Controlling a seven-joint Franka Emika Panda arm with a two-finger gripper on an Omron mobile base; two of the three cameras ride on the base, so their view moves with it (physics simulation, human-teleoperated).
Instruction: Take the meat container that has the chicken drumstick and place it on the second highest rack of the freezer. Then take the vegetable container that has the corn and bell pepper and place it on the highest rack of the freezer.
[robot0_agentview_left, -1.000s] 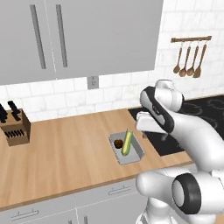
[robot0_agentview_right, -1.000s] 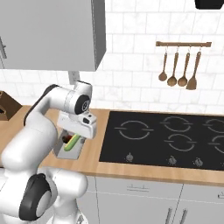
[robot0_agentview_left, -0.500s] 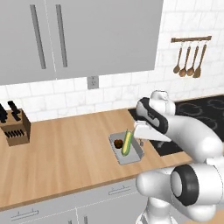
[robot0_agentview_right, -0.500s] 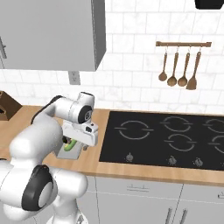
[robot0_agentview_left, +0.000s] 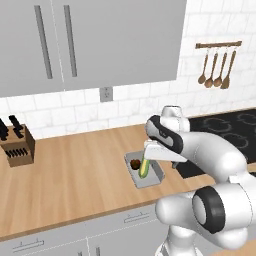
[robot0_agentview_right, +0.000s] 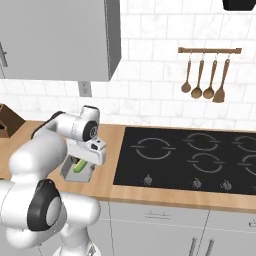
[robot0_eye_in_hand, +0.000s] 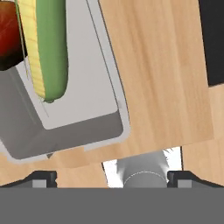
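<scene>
The vegetable container (robot0_agentview_left: 150, 181) is a grey tray on the wooden counter, left of the cooktop. In it lie the corn (robot0_agentview_left: 144, 168), yellow with green husk, and the dark red bell pepper (robot0_agentview_left: 135, 163). My gripper (robot0_agentview_left: 153, 156) hangs just above the tray's right part, open with nothing between its fingers. In the hand view the tray's rim (robot0_eye_in_hand: 114, 83) fills the upper left, with the corn (robot0_eye_in_hand: 48, 43) and bell pepper (robot0_eye_in_hand: 8, 30) inside, and my gripper's fingers show along the bottom edge. The meat container, chicken drumstick and freezer with its racks are out of view.
A black cooktop (robot0_agentview_right: 190, 155) lies right of the tray. A knife block (robot0_agentview_left: 17, 147) stands at the counter's far left. Grey wall cabinets (robot0_agentview_left: 100, 40) hang above, and wooden utensils (robot0_agentview_left: 215, 67) hang on the tiled wall. Bare wooden counter (robot0_agentview_left: 75, 175) spreads left of the tray.
The hand has come down and a little leftward, from above the cooktop's edge to just over the tray. The jaws stayed open; the tray has not moved.
</scene>
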